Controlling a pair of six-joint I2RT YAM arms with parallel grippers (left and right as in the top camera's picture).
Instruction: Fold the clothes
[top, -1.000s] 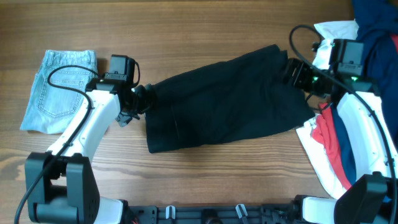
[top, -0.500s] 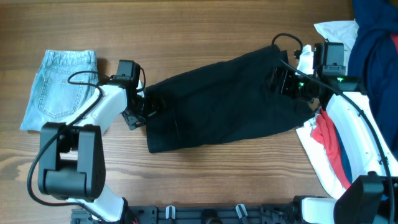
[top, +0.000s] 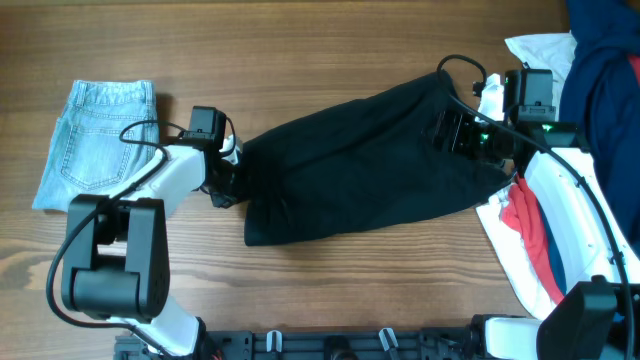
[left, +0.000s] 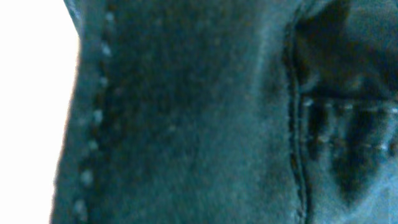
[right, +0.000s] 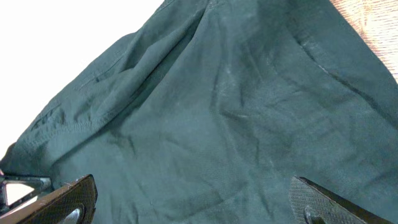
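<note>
Right hand (right: 193, 202) — over black clothes (right: 205, 112)

Even overhead light; blurred, overexposed wrist views.

Left gripper (top: 228, 172) meets the black garment's (top: 350, 165) left edge, jaws hidden. Right gripper (right: 193, 202), fingers spread, sits over its right end.

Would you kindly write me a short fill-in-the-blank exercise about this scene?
1. The garment spread mid-table is ___ in colour.
2. The folded jeans lie nearer the ___ arm.
3. The right gripper has its jaws ___ above the fabric.
4. The heap holds white, navy and ___ clothes.
Missing words: black; left; open; red.
</note>
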